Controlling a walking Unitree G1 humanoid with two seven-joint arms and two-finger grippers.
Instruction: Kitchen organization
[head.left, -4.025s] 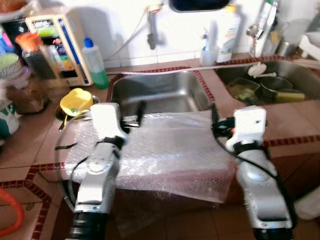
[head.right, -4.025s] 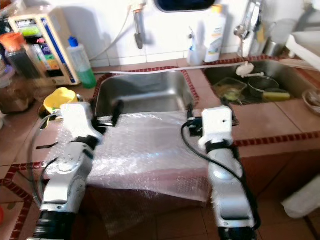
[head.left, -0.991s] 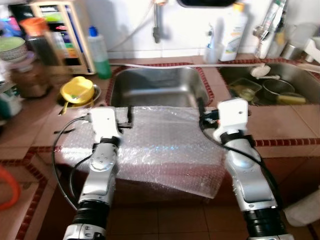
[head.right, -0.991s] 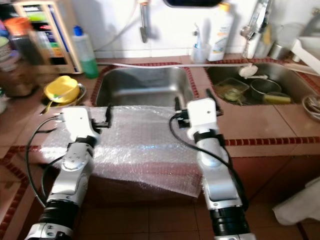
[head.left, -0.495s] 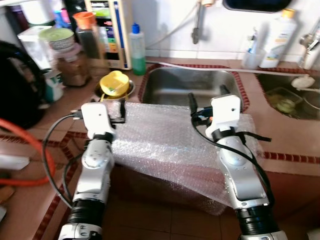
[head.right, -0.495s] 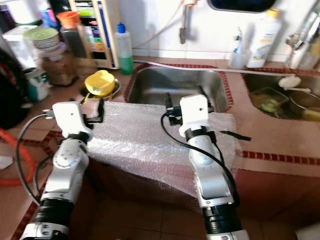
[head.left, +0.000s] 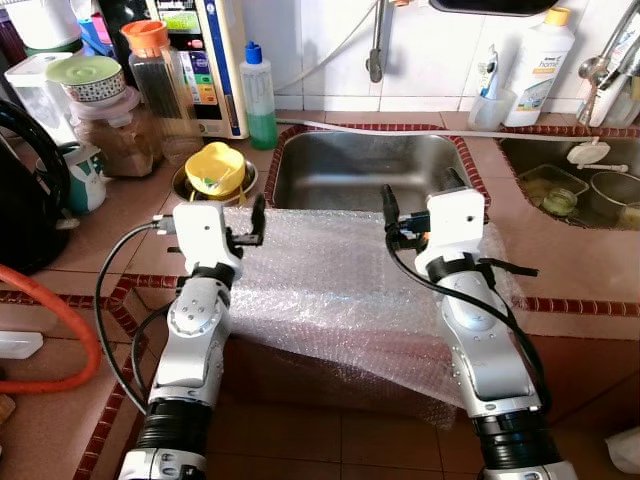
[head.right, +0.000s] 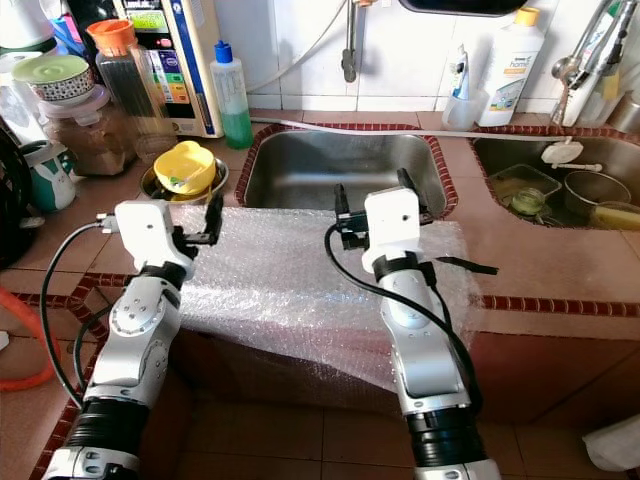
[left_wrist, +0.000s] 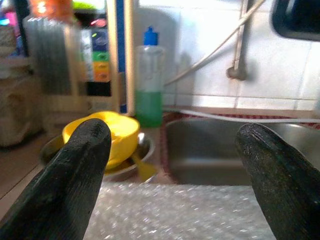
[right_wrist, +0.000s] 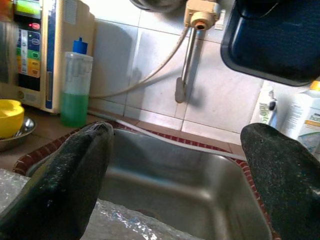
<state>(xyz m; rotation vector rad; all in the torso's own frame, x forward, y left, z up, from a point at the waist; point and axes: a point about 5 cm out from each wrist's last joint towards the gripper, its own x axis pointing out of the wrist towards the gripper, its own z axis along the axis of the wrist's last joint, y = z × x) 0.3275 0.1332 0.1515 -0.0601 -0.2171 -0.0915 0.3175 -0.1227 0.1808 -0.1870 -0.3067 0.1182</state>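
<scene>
**A:** Where is your bubble wrap sheet (head.left: 340, 290) right now?

**B:** It lies spread over the tiled counter (head.left: 590, 265) in front of the left sink basin (head.left: 365, 175), and its near edge droops over the counter's front. You have one arm at each side of it.

**A:** And your left gripper (head.left: 250, 222)?

**B:** It hovers over the sheet's left end. In your left wrist view the two black fingers (left_wrist: 82, 172) stand wide apart with nothing between them, and the wrap shows below them. Past the fingers you see the yellow bowl (left_wrist: 102, 134) sitting in a metal dish, and the green soap bottle (left_wrist: 149, 82) against the wall.

**A:** Your right gripper (head.left: 418, 200)?

**B:** It sits above the sheet's far edge, next to the basin's rim. Its fingers (right_wrist: 70, 180) are also spread, holding nothing. The right wrist view looks straight into the steel basin and at the tap (right_wrist: 192, 47) on the tiled wall.

**A:** What else is around you?

**B:** To your left, an orange-lidded jar (head.left: 155, 85) and a water purifier (head.left: 200, 55) stand at the back. To your right, the second basin (head.left: 590, 185) holds dishes, and a white bottle (head.left: 535, 55) stands behind it. An orange hose (head.left: 70, 340) curves over the counter at your far left.
</scene>
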